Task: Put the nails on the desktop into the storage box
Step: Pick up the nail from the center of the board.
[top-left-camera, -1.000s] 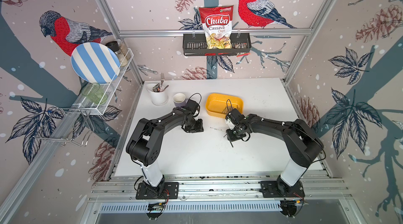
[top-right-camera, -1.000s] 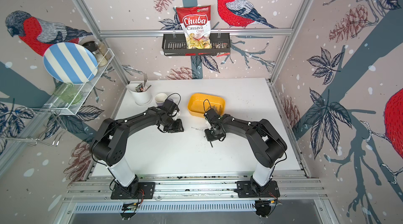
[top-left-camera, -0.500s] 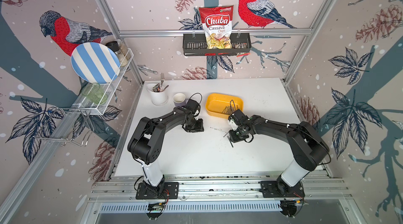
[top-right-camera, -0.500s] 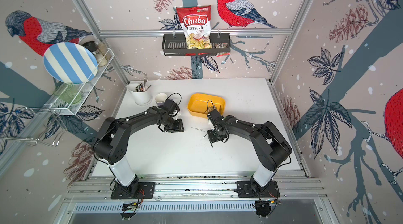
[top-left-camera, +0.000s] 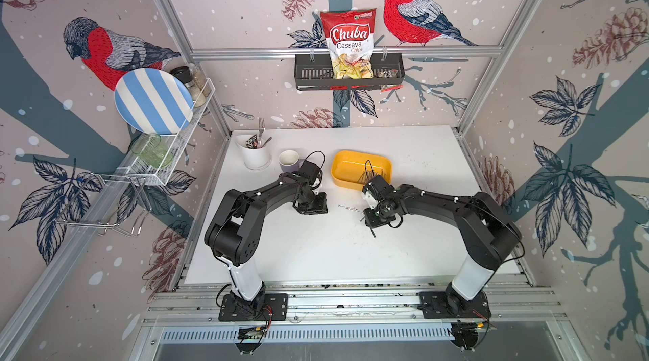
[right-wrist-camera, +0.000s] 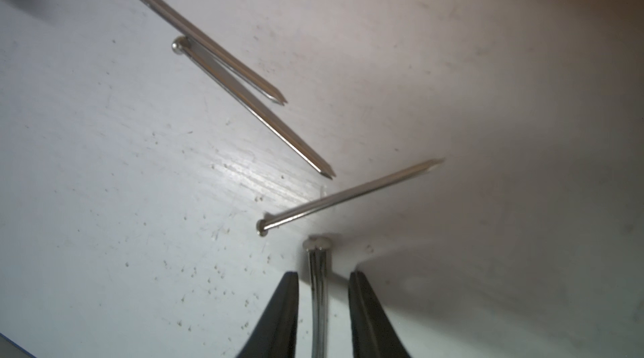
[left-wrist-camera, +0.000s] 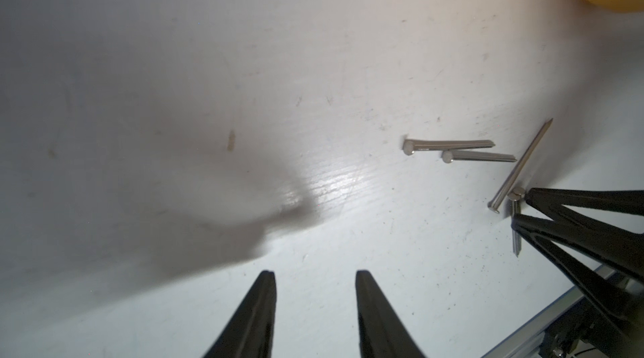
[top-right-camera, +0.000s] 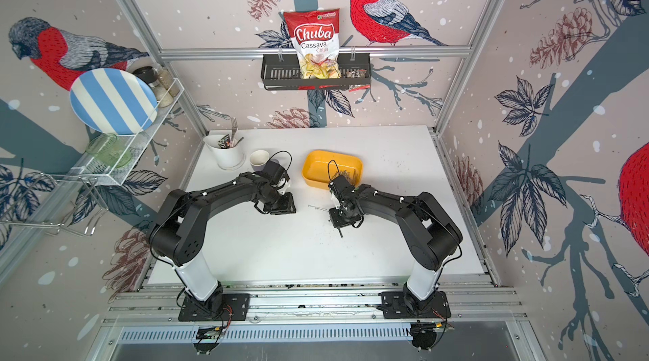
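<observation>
Several thin grey nails lie on the white desktop [top-left-camera: 316, 247] between the arms. Two lie side by side [right-wrist-camera: 209, 36], [right-wrist-camera: 258, 112], and a third is angled [right-wrist-camera: 348, 196]. My right gripper [right-wrist-camera: 323, 274] stands open astride a fourth nail [right-wrist-camera: 317, 262], with a gap on each side of it. Its tip sticks out from under that gripper [top-left-camera: 374, 222] in both top views. My left gripper [left-wrist-camera: 315, 272] is open and empty above bare table, left of the nails [left-wrist-camera: 449, 145]. The yellow storage box [top-left-camera: 337, 169] behind them holds more nails [top-left-camera: 365, 176].
A white utensil holder [top-left-camera: 256, 155] and a mug [top-left-camera: 289, 161] stand behind the left arm. A black wall basket with a chips bag [top-left-camera: 347, 74] hangs on the back wall. A wire shelf with a striped plate [top-left-camera: 152, 101] hangs at the left.
My right gripper has shifted slightly over the loose nails. The left arm has hardly moved.
</observation>
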{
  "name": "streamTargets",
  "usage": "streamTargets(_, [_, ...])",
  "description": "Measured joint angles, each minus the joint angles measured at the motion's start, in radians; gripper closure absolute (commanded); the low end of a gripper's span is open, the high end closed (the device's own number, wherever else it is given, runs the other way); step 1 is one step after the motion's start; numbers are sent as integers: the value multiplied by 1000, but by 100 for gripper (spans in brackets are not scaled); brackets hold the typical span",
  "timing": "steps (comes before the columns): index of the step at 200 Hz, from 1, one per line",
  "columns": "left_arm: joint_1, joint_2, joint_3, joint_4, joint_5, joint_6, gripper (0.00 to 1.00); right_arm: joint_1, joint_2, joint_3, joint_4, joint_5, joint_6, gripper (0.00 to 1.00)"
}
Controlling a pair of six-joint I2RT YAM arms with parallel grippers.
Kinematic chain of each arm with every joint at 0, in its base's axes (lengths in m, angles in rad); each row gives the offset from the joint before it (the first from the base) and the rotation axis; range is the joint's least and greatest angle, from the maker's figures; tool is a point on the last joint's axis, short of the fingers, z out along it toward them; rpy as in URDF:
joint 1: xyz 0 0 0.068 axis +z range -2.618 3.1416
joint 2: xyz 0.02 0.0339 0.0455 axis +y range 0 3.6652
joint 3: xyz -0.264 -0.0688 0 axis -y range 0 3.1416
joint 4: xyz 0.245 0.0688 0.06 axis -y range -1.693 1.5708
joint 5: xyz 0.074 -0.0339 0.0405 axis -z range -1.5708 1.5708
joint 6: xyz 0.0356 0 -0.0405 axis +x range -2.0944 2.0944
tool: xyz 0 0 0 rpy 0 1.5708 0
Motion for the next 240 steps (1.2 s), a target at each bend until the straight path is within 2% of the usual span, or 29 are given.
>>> streamTargets(63, [0, 1, 0, -2, 0, 4, 59, -40, -34, -39, 21, 25, 6, 73])
streamTargets(108, [0, 2, 0, -2, 0, 6, 59, -76, -71, -45, -52, 89, 11, 73])
streamTargets(195, [0, 0, -16, -2, 0, 6, 59, -78, -85, -92, -20, 85, 34, 76])
streamTargets(227, [0, -2, -20, -2, 0, 6, 59, -69, -68, -79, -23, 93, 41, 81])
streamTargets(240, [0, -4, -20, -2, 0, 6, 59, -62, -52, -66, -23, 99, 42, 88])
